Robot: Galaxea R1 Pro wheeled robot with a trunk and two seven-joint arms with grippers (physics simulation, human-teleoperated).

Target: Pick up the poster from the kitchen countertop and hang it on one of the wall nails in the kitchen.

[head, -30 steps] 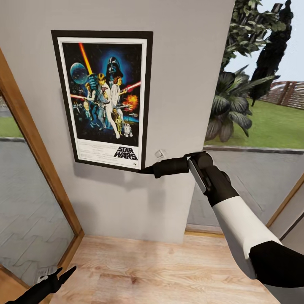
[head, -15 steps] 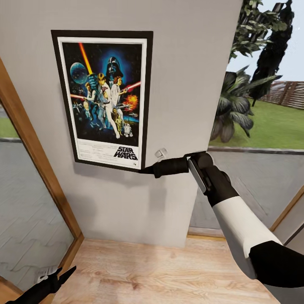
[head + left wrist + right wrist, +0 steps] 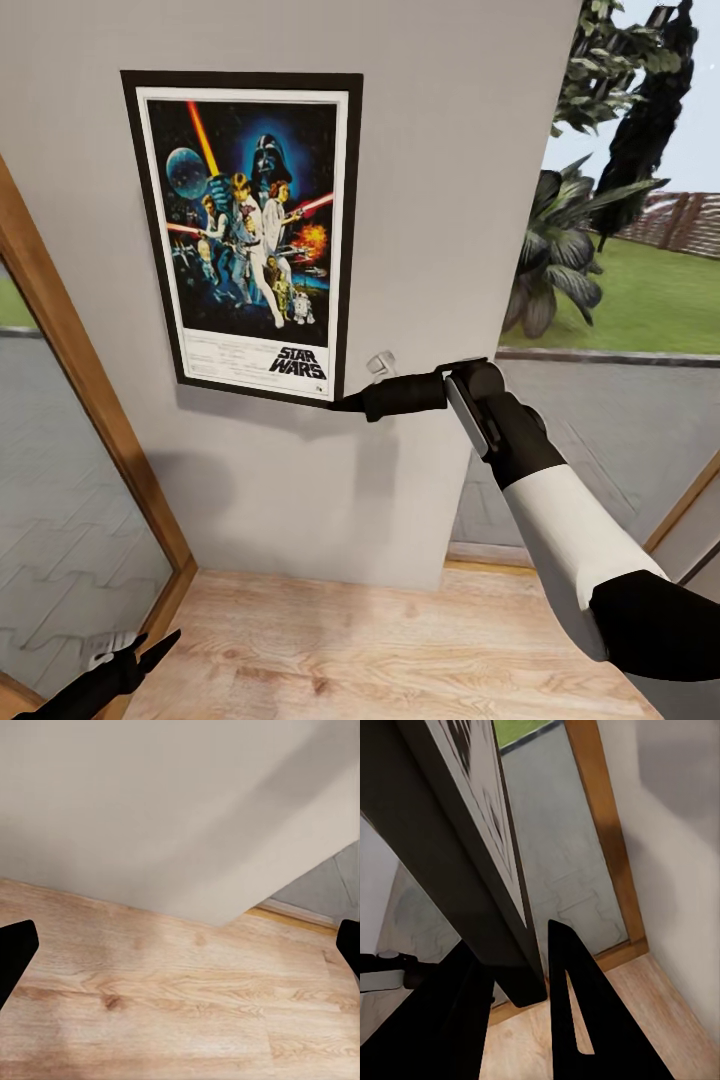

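Poster [image 3: 250, 235]: upright in the air in front of the grey wall [image 3: 440, 180], long axis vertical, STAR WARS logo lowest. Nail not discernible; the poster does not yet hang from one.

Right end effector [image 3: 345, 403]: at the poster's lower right corner, fingers closed on the frame edge [image 3: 502, 945], one finger on each face. The poster extends up and away from the grip.

Left end effector [image 3: 135, 655]: well below the poster, near the wooden floor [image 3: 400, 640], fingers spread, holding nothing.

Judgement: the right arm alone governs any release.
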